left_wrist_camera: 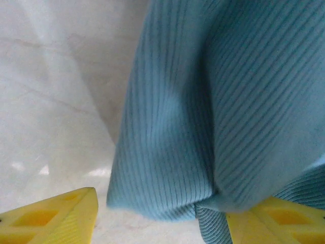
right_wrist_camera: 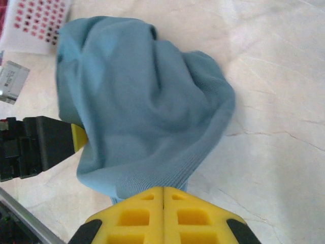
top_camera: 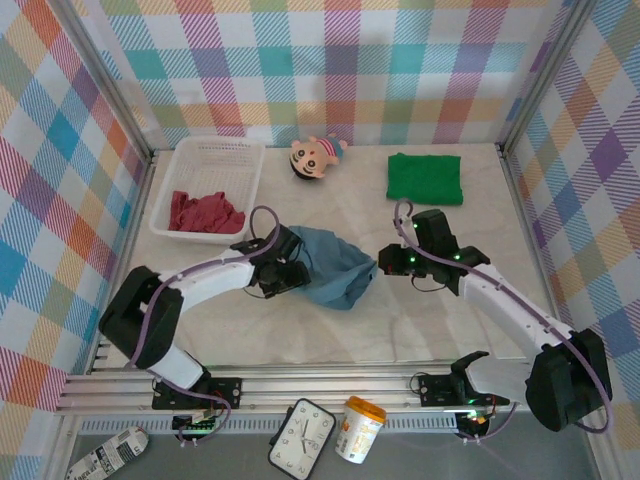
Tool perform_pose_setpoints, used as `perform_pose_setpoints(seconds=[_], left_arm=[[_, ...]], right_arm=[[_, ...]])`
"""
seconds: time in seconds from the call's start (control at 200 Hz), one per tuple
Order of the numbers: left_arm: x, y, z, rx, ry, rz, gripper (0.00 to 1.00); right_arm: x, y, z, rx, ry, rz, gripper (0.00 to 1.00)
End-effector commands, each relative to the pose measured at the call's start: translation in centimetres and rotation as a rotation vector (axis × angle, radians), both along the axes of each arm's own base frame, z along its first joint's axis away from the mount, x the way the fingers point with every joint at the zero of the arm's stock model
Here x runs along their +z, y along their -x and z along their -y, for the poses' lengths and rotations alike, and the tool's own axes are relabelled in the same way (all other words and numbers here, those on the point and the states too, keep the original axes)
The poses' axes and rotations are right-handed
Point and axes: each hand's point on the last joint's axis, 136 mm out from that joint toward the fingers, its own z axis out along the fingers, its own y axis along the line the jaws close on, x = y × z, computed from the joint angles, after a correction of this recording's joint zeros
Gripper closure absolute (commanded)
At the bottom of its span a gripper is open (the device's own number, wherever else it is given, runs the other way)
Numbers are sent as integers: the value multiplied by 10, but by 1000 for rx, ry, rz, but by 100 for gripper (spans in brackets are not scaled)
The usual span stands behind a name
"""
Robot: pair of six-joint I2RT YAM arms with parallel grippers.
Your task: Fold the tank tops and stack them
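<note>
- The blue-grey top (top_camera: 335,268), soft and ribbed, lies bunched up in the middle of the tabletop (top_camera: 440,330).
- The left tool (left_wrist_camera: 162,221) is spread apart, with the cloth's edge between its tips.
- The right tool (right_wrist_camera: 162,195) is pinched together on the cloth's hem.
- The green top (top_camera: 425,178) lies folded in a neat square, upper right.
- The red top (top_camera: 205,212) sits crumpled in the white mesh basket (top_camera: 215,150), upper left.

The green top (top_camera: 425,178) lies folded flat, a neat rectangle, far right on the desk (top_camera: 330,335). The blue-grey top (top_camera: 335,265), ribbed, sits bunched and unfolded mid-desk. The dark red top (top_camera: 205,212) lies crumpled inside the basket (top_camera: 215,150).
</note>
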Motion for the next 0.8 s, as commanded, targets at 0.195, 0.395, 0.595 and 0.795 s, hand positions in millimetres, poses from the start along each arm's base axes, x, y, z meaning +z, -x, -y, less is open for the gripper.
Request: perform_pose_setpoints(seconds=[0.195,0.395,0.595,0.795], left_arm=[[-14,-38,33,-70,-6,29,60],[3,-38,31,-131,-57,14,89],[49,-10,27,-231,-84,-71,89],[43,25,22,-273,-89,-192,82]], right_arm=[[-58,16,13,-22,29,-152,100],[-95,17,36,-87,181,-216,100],[-100,28,17,37,169,-204,97],[-110,62,23,32,309,-269,65]])
